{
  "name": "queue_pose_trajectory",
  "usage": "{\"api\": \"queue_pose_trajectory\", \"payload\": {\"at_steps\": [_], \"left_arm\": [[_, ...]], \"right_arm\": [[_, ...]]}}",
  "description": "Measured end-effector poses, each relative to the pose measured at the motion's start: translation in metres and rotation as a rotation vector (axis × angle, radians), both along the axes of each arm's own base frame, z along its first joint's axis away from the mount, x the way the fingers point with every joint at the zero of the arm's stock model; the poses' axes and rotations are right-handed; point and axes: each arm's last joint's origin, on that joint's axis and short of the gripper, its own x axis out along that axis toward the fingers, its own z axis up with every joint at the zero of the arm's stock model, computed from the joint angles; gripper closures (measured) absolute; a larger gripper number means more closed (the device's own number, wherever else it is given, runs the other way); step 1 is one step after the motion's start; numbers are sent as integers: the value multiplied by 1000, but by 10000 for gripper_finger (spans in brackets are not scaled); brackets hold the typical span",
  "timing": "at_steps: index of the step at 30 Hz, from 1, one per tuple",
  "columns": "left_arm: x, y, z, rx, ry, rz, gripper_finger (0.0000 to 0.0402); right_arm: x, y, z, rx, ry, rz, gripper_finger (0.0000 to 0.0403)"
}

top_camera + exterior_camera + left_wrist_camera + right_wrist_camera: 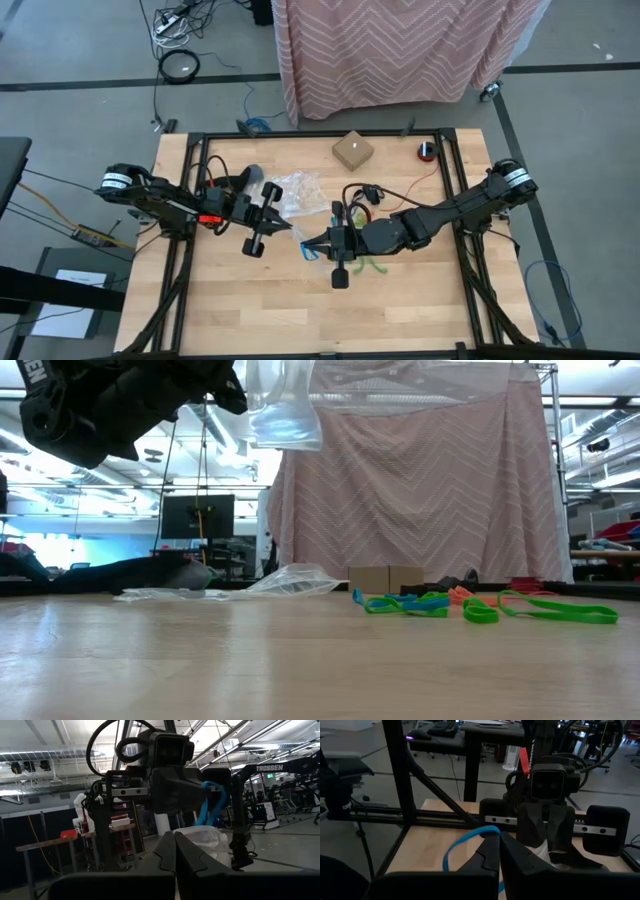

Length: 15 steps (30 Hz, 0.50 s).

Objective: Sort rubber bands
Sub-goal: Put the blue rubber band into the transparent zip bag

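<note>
Over the table's middle my left gripper [288,228] is shut on a clear plastic bag [285,405] that hangs high above the wood. Facing it, fingertips almost meeting, my right gripper [312,243] is shut on a blue rubber band [465,842]; that blue rubber band [212,802] also shows in the left wrist view. Loose rubber bands lie flat on the table below the right arm: blue [400,603], orange [460,595] and green [560,610]. My left gripper pinches an edge of the clear bag [200,837] between its two shut fingers, coming from the table's left and slanting a little upward. The bag hangs below the fingers, lifted clear of the table. My right gripper pinches the blue band between its two shut fingers [490,852], coming about level from the table's right. The free loop [455,851] arcs out beside the fingers, slack and clear of the table.
More crumpled clear bags [290,192] lie on the table behind the grippers. A small cardboard box [352,150] and a red roll [427,151] stand near the far edge. A pink patterned cloth [400,50] hangs beyond the table.
</note>
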Motion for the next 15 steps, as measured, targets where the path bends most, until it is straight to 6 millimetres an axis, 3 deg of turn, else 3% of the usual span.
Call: {"api": "queue_pose_trajectory", "payload": {"at_steps": [15], "left_arm": [[7, -1, 12, 7, -47, -17, 401]], "right_arm": [[-1, -3, -6, 22, 51, -82, 403]]}}
